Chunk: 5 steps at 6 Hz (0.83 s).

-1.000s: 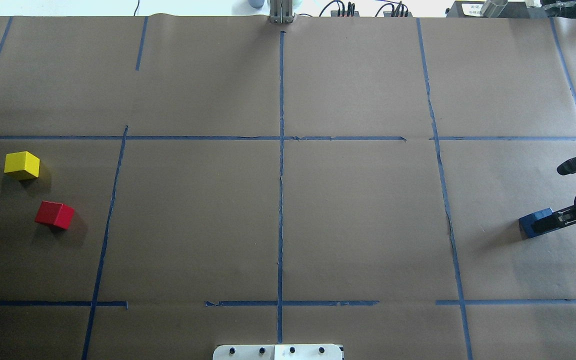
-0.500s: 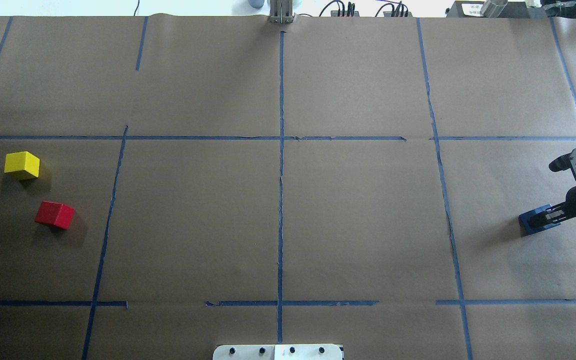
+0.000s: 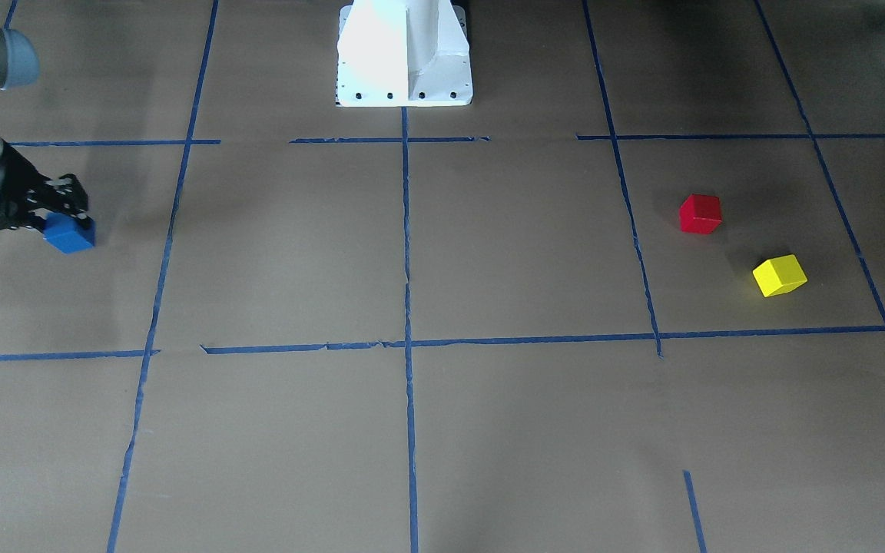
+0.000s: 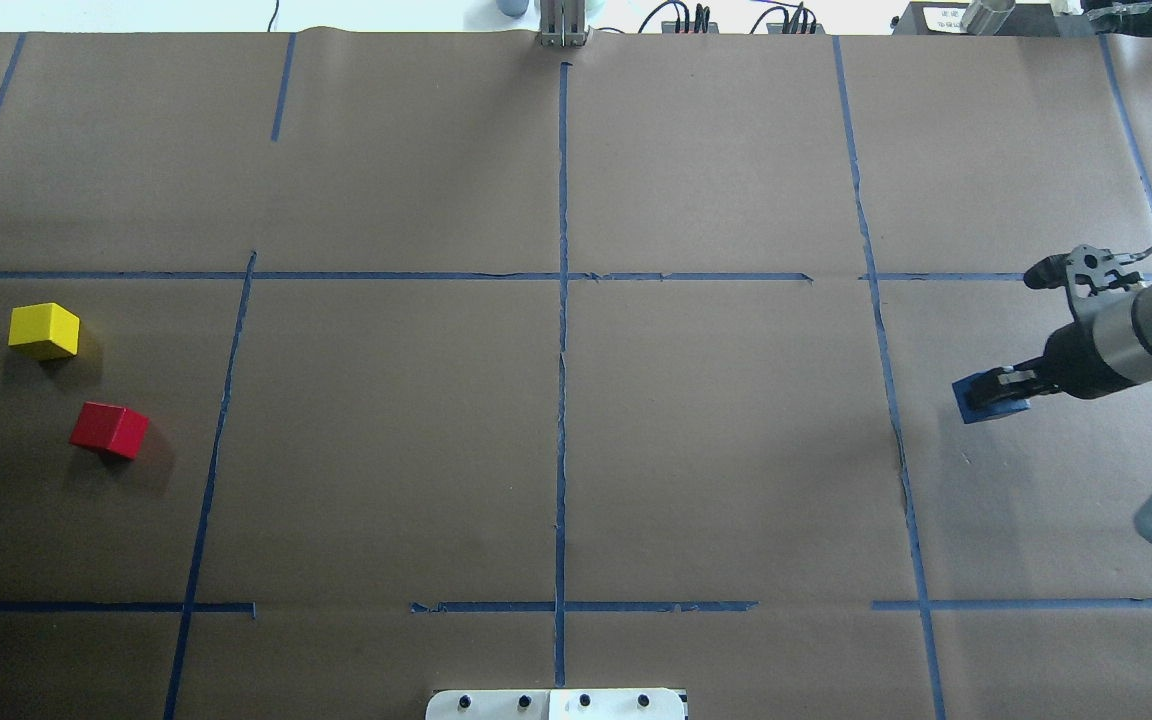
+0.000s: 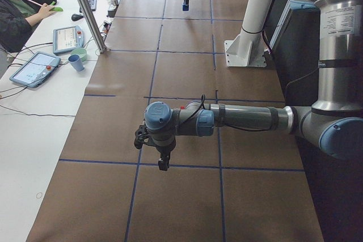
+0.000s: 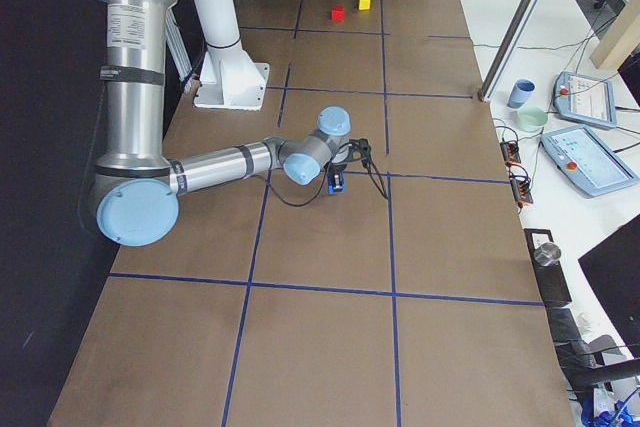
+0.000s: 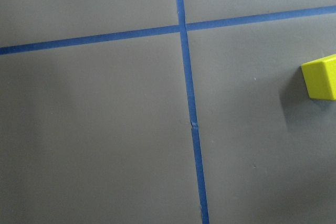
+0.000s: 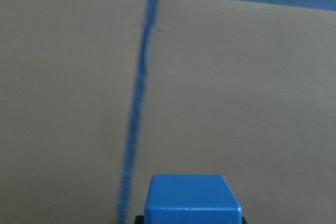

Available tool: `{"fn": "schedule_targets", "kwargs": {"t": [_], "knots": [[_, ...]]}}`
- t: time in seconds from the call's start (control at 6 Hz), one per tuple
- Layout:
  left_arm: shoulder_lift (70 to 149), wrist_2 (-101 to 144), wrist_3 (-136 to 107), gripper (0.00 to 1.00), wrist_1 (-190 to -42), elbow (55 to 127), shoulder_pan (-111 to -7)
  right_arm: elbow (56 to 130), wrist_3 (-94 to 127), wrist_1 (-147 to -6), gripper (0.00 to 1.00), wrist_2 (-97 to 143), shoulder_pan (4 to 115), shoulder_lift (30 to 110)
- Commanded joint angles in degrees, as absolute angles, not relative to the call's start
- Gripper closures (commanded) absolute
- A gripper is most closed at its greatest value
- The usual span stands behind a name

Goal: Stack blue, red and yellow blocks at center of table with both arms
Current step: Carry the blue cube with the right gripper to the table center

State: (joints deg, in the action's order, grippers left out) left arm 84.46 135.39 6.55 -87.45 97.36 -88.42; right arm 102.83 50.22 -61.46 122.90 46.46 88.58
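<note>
1 blue blk (image 3: 70,235), 1 red blk (image 3: 700,213), 1 yellow blk (image 3: 779,275), 2 arms (image 6: 220,162)

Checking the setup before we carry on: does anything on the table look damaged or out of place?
Only the blue tape grid: its lines have gaps and ragged, torn stretches, plainest on the line nearest the right gripper. The red block, yellow block and gripped blue block look intact.

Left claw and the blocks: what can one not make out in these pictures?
Left claw: only in the exterior left view, small; open or shut cannot be told.
Yellow block: cut by the right edge of the left wrist view.
Right claw: fingers cut off by the right wrist view's bottom edge, below the blue block.
</note>
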Motion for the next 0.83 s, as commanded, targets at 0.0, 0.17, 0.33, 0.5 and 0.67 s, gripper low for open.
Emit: {"fn": "schedule_targets", "kwargs": {"t": [0.0,0.17,0.33,0.5,0.67], "knots": [[84.5,135.5,6.6,0.00,-87.5,97.4,-88.4,101.5,60.7,-82.0,0.97,116.8,38.2,66.6],[84.6,135.5,6.6,0.00,-87.5,97.3,-88.4,96.6,65.3,-89.3,0.97,113.5,35.5,55.9],[84.6,135.5,6.6,0.00,-87.5,97.4,-88.3,88.0,70.8,-89.4,0.97,111.8,33.3,46.9],[84.6,135.5,6.5,0.00,-87.5,97.4,-88.3,79.4,74.1,-89.3,0.97,110.1,31.7,38.6],[84.6,135.5,6.6,0.00,-87.5,97.3,-88.3,76.0,75.7,-89.2,0.97,110.0,30.9,35.2]]}}
